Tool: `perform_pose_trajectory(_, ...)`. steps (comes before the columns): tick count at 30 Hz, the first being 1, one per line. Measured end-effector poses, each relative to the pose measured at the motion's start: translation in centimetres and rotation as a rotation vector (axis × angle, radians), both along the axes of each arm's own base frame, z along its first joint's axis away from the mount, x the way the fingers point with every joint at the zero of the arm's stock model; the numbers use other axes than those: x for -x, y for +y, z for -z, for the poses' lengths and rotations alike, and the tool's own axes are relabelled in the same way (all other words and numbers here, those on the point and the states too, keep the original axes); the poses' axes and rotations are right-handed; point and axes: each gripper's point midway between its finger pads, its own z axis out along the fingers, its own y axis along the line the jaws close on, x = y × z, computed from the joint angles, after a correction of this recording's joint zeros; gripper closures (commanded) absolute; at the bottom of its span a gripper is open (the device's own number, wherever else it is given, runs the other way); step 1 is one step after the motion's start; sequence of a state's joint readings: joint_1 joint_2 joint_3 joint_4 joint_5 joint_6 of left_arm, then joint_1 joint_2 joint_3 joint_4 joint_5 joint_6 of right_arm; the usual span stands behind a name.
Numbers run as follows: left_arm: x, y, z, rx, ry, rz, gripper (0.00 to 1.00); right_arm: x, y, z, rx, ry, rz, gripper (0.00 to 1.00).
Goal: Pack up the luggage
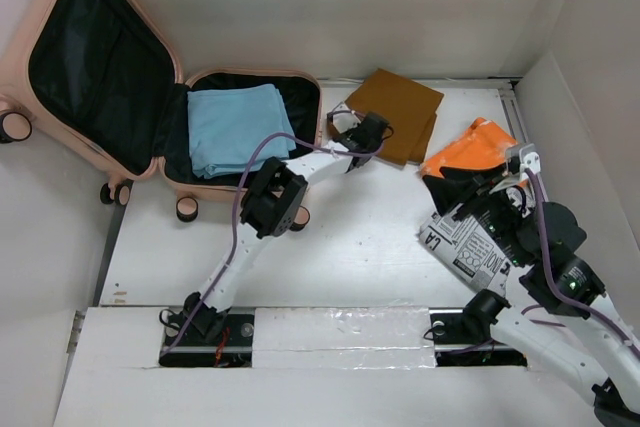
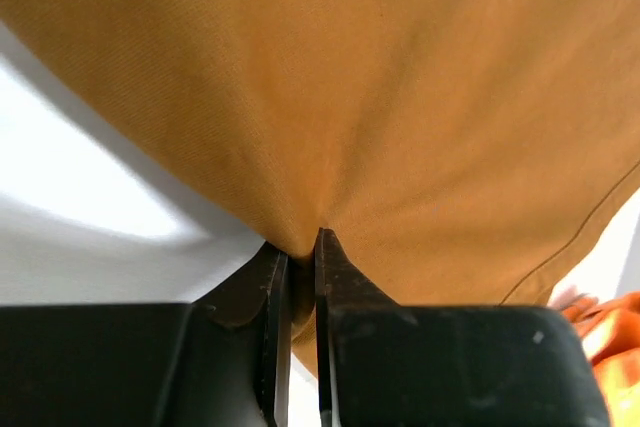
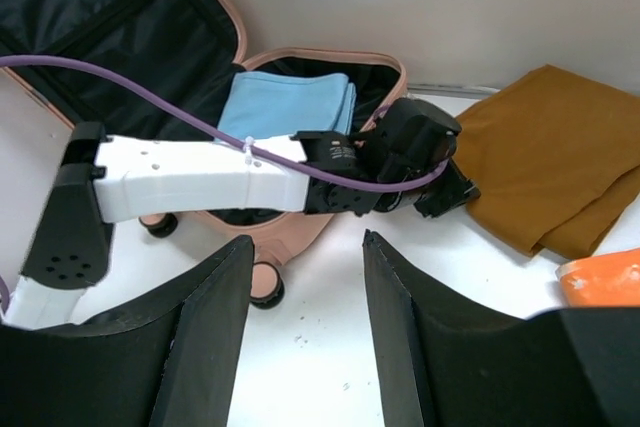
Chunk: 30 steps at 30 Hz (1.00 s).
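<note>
One tool (image 2: 300,243) pinches brown cloth (image 2: 350,77); white packet bears print.

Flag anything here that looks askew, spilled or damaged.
Nothing is spilled or visibly broken. Two things look untidy. The brown cloth lies turned at an angle, with its left corner bunched up in the shut left tool. The orange item beside it lies crumpled and tilted rather than flat.

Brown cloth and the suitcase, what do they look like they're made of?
Brown cloth: matte woven fabric, maybe cotton; fine weave shows, and it puckers in the left gripper. Suitcase: smooth pink hard shell, probably plastic, lined with black fabric.
</note>
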<state>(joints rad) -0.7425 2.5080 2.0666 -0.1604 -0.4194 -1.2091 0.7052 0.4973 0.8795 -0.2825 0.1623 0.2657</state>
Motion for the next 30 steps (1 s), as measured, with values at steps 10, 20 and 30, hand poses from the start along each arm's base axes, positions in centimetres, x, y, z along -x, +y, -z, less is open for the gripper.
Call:
perform_pose_trajectory(10, 5.1, 6.6, -0.6, -0.238, 0.006, 0.059, 0.24, -0.6, 2.3, 2.3, 0.04, 0.039, -0.074, 0.46)
perform_pose_trajectory(20, 4.3, 5.9, 0.0, -0.199, 0.018, 0.059, 0.51, -0.5, 2.5, 1.6, 0.024, 0.017, -0.092, 0.46)
perform_pose_trajectory(30, 0.1, 4.9, 0.0, -0.131, -0.013, 0.028, 1.0, 0.0, 2.3, 1.2, 0.013, 0.002, -0.096, 0.46)
